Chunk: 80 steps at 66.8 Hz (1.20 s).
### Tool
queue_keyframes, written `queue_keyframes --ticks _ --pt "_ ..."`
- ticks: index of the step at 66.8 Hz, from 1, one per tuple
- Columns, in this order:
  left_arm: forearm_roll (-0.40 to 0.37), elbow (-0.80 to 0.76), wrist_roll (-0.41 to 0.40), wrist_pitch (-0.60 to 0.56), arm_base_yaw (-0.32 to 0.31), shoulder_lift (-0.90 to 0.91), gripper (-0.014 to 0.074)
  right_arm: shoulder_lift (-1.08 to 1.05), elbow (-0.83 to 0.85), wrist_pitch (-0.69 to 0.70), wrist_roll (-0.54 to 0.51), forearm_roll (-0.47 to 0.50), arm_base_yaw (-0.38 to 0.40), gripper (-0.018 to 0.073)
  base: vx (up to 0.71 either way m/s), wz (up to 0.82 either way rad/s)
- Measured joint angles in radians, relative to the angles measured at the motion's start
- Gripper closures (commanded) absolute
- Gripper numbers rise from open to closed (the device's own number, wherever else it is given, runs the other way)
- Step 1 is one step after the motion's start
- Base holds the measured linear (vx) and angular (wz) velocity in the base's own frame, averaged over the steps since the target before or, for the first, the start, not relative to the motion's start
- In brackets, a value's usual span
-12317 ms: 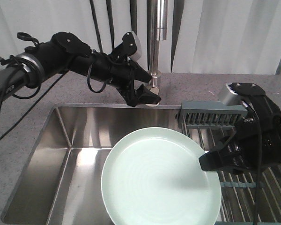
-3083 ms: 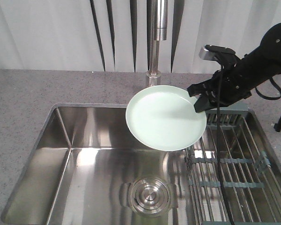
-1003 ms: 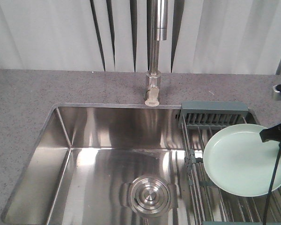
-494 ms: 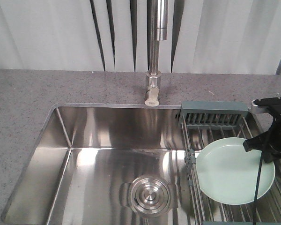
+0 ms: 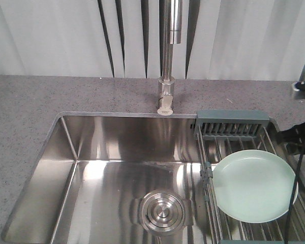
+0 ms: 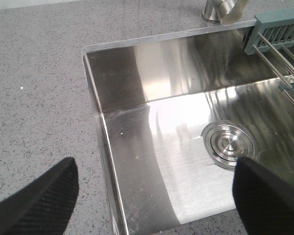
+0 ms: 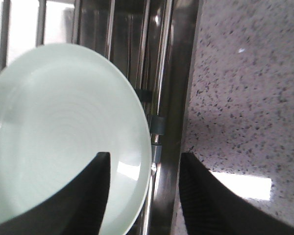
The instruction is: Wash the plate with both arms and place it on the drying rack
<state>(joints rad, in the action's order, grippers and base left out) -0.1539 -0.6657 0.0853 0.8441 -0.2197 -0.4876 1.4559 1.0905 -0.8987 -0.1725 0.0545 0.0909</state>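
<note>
plate (image 5: 253, 185): round, pale green, lying flat on the rack, right of the sink
drying rack (image 5: 229, 136): thin steel bars, grey-green caddy at the far end

A: What's behind the sink (image 5: 107, 168)?

B: A white curtain (image 5: 51, 35) with dark gaps between its folds, running right across at 12 o'clock.

A: And around it?

B: A speckled grey stone tabletop (image 5: 25, 117) on all sides. A steel tap (image 5: 166, 56) rises at 12 o'clock of the basin, and the round drain (image 5: 162, 212) sits toward 6 o'clock. Light glares off the basin floor.
</note>
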Motion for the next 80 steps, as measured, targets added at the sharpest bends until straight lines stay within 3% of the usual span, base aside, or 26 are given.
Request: queue_keyframes --ticks 15,33,59,80 --pt "0.000 0.000 0.000 0.000 0.000 0.000 0.0006 -0.299 -0.024 -0.005 -0.031 0.030 -0.079 0.0226 0.00 0.00" --pt "0.000 0.000 0.000 0.000 0.000 0.000 0.0006 -0.622 -0.227 0.074 -0.036 0.067 -0.199 0.0257 0.00 0.00" --pt "0.000 0.000 0.000 0.000 0.000 0.000 0.0006 -0.936 -0.401 0.078 -0.036 0.077 -0.203 0.0308 0.00 0.00" --pt "0.000 0.000 0.000 0.000 0.000 0.000 0.0006 -0.985 -0.417 0.074 -0.036 0.080 -0.203 0.0338 0.00 0.00"
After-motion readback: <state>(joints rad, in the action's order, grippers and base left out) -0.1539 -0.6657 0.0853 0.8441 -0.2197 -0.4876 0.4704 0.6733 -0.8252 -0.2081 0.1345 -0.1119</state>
